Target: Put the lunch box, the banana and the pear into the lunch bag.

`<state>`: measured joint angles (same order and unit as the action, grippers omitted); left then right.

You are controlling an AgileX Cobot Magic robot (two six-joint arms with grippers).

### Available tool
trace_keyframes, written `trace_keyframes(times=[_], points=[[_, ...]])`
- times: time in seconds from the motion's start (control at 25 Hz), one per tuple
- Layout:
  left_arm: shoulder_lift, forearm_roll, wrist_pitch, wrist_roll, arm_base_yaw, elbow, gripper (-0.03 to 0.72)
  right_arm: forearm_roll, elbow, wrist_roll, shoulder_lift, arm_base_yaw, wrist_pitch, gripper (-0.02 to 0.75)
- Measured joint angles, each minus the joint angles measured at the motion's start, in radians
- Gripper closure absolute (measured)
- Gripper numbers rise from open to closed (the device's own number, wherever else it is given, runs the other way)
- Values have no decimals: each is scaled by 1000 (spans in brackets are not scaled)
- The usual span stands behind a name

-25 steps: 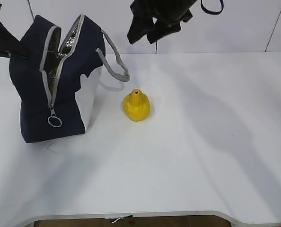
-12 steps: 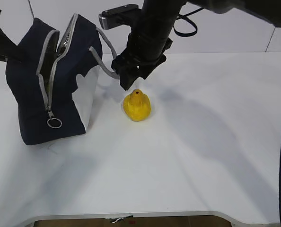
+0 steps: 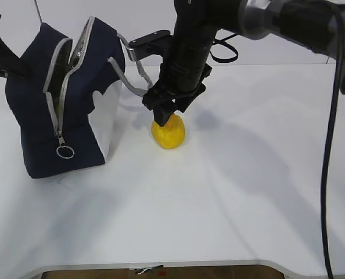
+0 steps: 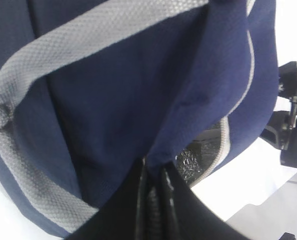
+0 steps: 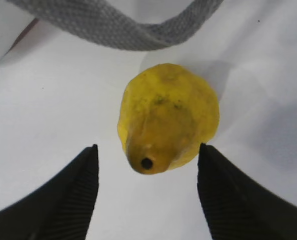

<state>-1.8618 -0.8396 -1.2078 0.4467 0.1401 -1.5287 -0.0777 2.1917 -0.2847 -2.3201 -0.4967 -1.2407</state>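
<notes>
The navy lunch bag [image 3: 45, 128] stands at the left with its zipper undone and silvery lining showing. My left gripper [image 3: 21, 68] is shut on a fold of the bag's fabric near the mouth [image 4: 153, 172]. The yellow pear [image 3: 168, 133] sits on the table to the right of the bag, stem end up. My right gripper [image 3: 165, 114] hangs directly over it, open. In the right wrist view its two black fingers flank the top of the pear [image 5: 168, 115] without touching, right gripper [image 5: 148, 147]. The lunch box and the banana are out of view.
A grey webbing handle [image 3: 136, 72] droops from the bag toward the pear and crosses the top of the right wrist view as a handle [image 5: 123, 30]. The zipper's ring pull [image 3: 65, 152] hangs on the bag's front. White table [image 3: 248, 192] stretches right and forward.
The right arm has come down from above the table until its open jaws sit around the pear's top. The bag has shifted slightly to the left in the left gripper's hold.
</notes>
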Motion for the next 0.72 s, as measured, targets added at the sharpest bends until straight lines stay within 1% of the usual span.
trace_keyframes(times=[0.52,0.6,0.72], points=[[0,8,0,0,0,0,676,2,-2,0,-52,0,90,236],[0,12,0,0,0,0,676,2,-2,0,-52,0,93,251],[0,19,0,0,0,0,676,4,-2,0,-52,0,97,318]])
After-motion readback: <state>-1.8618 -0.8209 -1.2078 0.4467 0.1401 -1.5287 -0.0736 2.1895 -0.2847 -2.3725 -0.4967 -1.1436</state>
